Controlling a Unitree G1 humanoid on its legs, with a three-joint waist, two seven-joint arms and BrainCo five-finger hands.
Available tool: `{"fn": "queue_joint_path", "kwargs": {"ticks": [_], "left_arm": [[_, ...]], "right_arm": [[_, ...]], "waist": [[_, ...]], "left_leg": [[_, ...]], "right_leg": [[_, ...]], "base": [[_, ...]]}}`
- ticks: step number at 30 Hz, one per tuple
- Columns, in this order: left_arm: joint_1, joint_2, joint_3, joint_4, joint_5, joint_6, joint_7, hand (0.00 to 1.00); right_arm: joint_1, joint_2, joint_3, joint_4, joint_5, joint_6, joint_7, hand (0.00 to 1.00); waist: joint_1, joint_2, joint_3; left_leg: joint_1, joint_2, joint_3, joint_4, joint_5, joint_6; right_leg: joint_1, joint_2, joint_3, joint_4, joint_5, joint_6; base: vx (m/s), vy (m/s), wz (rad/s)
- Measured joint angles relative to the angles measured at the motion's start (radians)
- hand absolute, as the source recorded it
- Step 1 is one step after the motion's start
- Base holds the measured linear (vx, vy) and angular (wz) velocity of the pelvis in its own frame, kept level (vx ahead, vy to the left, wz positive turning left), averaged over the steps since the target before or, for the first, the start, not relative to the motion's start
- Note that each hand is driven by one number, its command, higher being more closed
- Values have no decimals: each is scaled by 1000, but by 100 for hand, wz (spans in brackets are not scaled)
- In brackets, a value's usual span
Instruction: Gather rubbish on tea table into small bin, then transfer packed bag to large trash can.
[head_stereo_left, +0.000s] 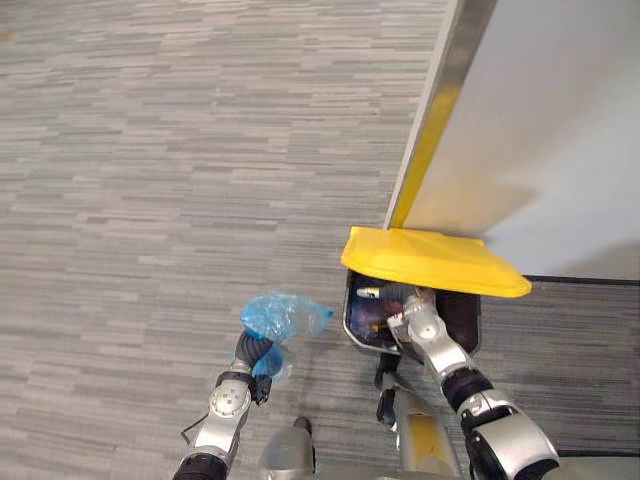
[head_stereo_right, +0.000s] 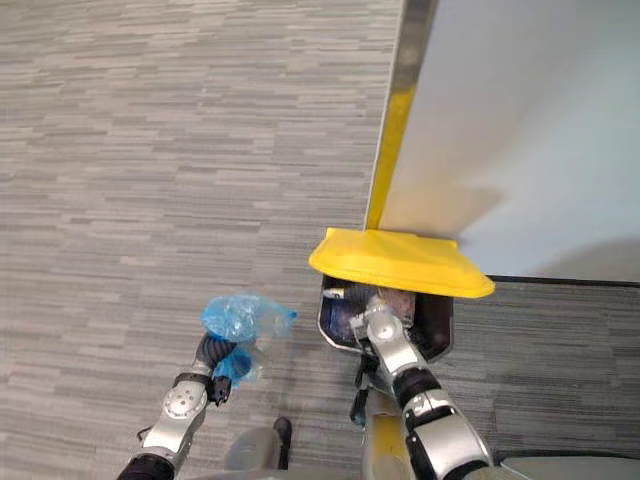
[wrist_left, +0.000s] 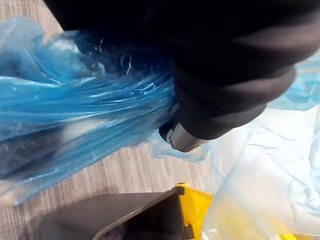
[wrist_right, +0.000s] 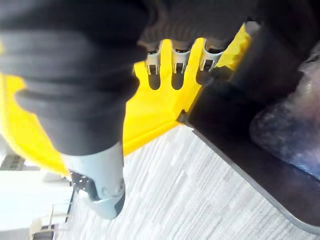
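Down on the grey striped floor, hard against the foot of the white wall panel, sits the big dark trash can, and its yellow lid is up, tilted back toward the wall. That's the right hand doing the work: the arm reaches forward from the lower right, forearm angled up over the can's near rim, hand tucked under the front edge of the lid. From the wrist you can see the fingers laid straight against the yellow underside, thumb sticking out well clear. Nothing grasped there, just a flat prop. Some rubbish shows inside the can's mouth.

Over on the other side, the left hand is raised above the floor just to the left of the can, wrist bent upward, fingers clenched round the gathered neck of the blue bag. The bag bulges out above and beside the fist, crumpled and translucent, clear of the floor and not yet over the can's opening. Close up, blue plastic wraps right around a black finger.
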Motion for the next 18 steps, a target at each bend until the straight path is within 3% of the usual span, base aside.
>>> {"fn": "queue_joint_path", "kwargs": {"ticks": [3,5,18], "left_arm": [[14,3,-19,-41,-19,-4,-1,100],[27,10,-50,-85,-44,-9,-1,100],[57,57,-170,-291,-162,-51,-33,100]], "right_arm": [[-98,-50,0,0,0,3,-12,0],[-177,-117,0,0,0,3,-27,0],[-323,-268,21,0,25,3,-35,0]], "waist": [[6,-2,26],[25,-1,40],[23,0,91]], "left_leg": [[-19,1,-15,16,-2,4],[-32,13,-15,31,-10,-8],[-50,35,-10,89,-34,-19]], "right_leg": [[-8,7,18,1,4,-2],[-17,17,20,0,10,-10],[-18,52,26,4,13,-19]], "base": [[-71,-89,12],[-3,-57,-7],[23,-13,-4]]}}
